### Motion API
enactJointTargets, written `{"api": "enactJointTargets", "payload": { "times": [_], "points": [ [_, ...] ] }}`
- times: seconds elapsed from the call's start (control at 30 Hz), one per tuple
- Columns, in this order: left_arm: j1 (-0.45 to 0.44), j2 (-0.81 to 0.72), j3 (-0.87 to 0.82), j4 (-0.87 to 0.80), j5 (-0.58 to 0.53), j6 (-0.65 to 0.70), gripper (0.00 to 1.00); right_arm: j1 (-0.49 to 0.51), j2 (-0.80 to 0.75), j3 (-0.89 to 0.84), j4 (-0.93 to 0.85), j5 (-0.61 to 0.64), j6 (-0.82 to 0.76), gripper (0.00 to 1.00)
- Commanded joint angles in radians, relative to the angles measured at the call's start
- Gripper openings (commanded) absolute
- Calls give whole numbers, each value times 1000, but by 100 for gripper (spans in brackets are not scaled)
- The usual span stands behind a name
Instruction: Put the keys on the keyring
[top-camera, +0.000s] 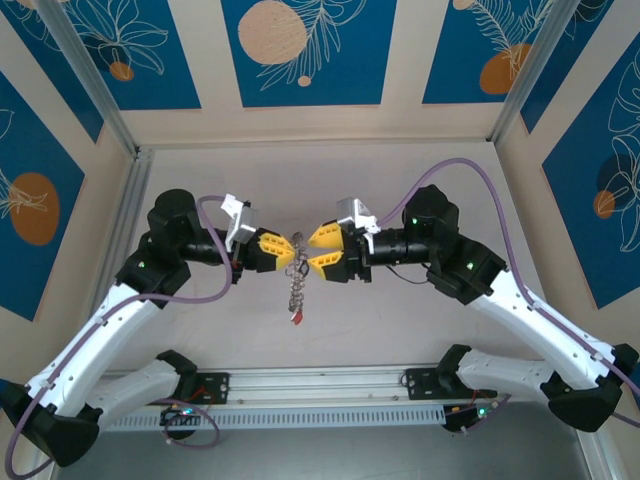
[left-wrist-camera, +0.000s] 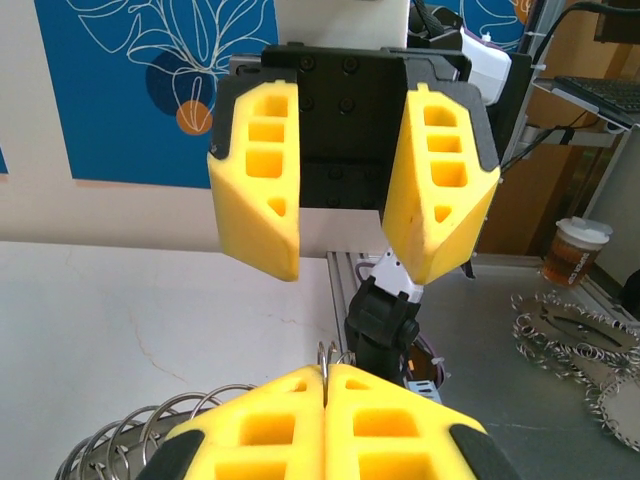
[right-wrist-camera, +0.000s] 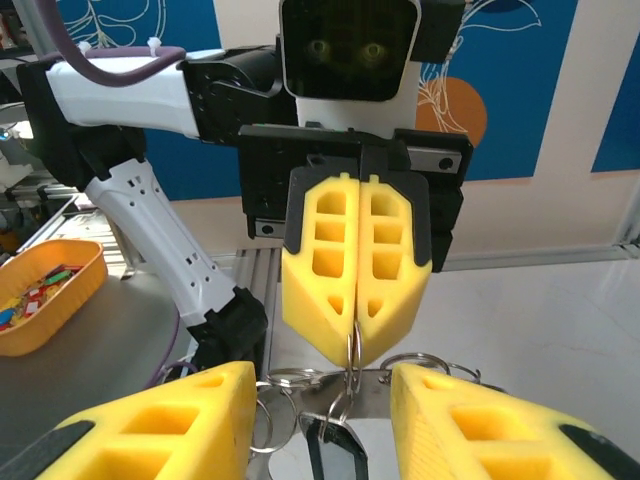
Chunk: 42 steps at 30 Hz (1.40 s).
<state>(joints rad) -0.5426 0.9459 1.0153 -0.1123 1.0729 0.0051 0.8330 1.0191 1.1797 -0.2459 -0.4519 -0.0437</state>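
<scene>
Top external: one bunch of keys (top-camera: 297, 290) dangling from clamped left gripper (top-camera: 291, 250); right gripper (top-camera: 313, 250) parted, empty.

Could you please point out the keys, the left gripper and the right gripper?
keys (top-camera: 296, 290), top view, middle of the hanging bunch.
left gripper (top-camera: 293, 249), top view, between its fingertips.
right gripper (top-camera: 310, 250), top view, between its fingertips.

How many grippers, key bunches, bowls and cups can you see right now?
Grippers: 2, left gripper and right gripper
Key bunch: 1
Orange bowl: 1
Cup: 1
Total: 5
</scene>
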Motion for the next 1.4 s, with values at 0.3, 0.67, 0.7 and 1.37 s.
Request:
{"api": "enactJointTargets", "payload": {
  "times": [0.3,0.67,0.7,1.37],
  "points": [
    [3,-29,-20,138,50,-35,0,17,68,46,17,-2,21,33],
    [3,-20,-33,218,64,-74,0,16,79,37,24,14,7,9],
    [4,-16,-34,230,63,-80,0,16,78,39,22,12,3,3],
    [4,-13,24,37,-49,41,21,-5,54,122,-146,67,-121,0]
  ]
}}
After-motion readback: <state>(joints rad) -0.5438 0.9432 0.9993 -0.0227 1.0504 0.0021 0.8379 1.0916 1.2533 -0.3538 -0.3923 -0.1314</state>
